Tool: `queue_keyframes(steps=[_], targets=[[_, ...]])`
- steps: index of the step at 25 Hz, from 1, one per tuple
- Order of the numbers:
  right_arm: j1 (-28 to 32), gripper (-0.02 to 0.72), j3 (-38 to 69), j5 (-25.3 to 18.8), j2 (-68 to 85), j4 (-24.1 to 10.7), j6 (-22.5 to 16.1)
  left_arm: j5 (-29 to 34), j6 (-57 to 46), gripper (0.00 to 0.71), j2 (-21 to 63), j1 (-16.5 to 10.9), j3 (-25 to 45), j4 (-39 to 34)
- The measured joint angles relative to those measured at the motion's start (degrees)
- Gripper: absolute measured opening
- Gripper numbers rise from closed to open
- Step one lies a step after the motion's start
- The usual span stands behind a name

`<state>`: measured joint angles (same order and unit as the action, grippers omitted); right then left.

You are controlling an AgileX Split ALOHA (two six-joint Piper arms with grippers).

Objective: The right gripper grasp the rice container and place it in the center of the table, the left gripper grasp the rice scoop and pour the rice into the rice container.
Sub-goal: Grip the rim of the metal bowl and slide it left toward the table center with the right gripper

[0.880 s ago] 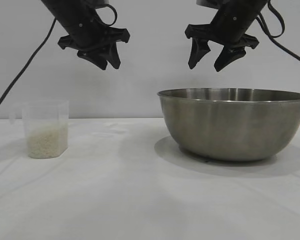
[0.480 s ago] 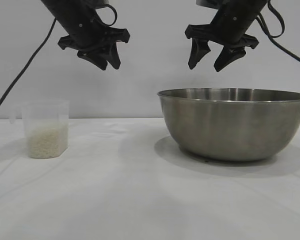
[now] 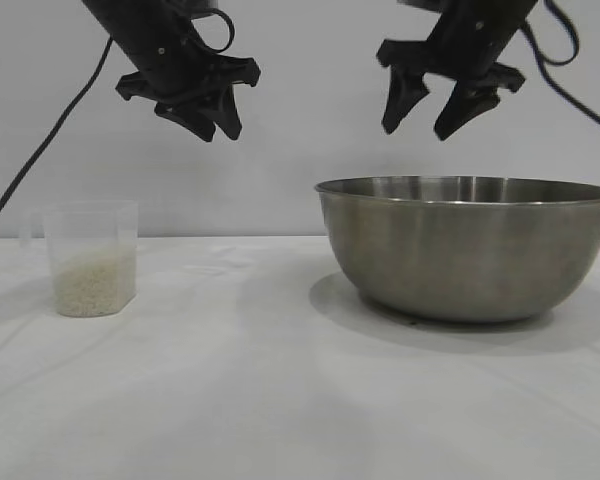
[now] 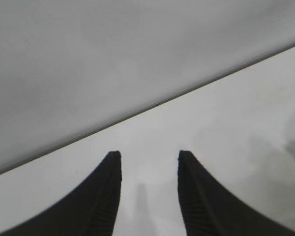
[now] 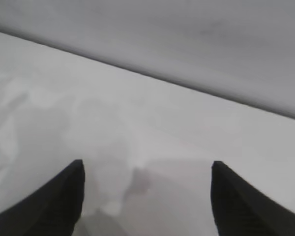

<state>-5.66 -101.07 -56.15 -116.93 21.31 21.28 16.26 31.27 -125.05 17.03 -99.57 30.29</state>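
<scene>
The rice container (image 3: 468, 245) sits on the white worktop (image 3: 230, 390) at the right side of the exterior view, wide and gleaming. Well apart from it, at the left, stands the rice scoop (image 3: 90, 257), upright, with the rice (image 3: 94, 284) filling its lower part. Up above, the right gripper (image 3: 427, 125) hangs over the container's left half, jaws spread wide, holding nothing. The left gripper (image 3: 215, 128) hovers high between scoop and container, jaws only partly apart, also empty.
</scene>
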Motion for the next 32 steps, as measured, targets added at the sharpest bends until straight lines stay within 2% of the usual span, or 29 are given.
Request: queue_keyframes(steps=[4,6,11,23,27,29,32], targets=[[2.5,0.446,0.0,-11.6,0.3,-2.5,-2.5,0.3,0.0,0.233,0.0,0.0,0.0,0.0],[3.2,0.446,0.0,-13.5,0.3,-3.1,-3.8,0.5,0.0,0.233,0.2,0.0,0.0,0.0],[3.3,0.446,1.3,-14.1,0.5,-4.0,-5.4,1.0,0.0,0.233,1.3,0.0,0.0,0.0],[3.3,0.446,8.0,-14.0,-4.1,-4.0,-5.5,1.2,0.0,0.233,1.9,0.0,0.0,-0.3],[2.3,0.241,8.0,-13.6,-5.5,-3.7,-5.5,1.2,0.0,0.233,1.9,0.0,0.0,-0.4],[1.6,0.102,8.0,-13.6,-5.8,-3.6,-5.5,1.2,0.0,0.233,1.9,0.0,0.0,-0.6],[0.7,0.0,8.0,-13.6,-6.0,-3.6,-5.5,1.2,0.0,0.233,1.9,0.0,0.0,-0.9]])
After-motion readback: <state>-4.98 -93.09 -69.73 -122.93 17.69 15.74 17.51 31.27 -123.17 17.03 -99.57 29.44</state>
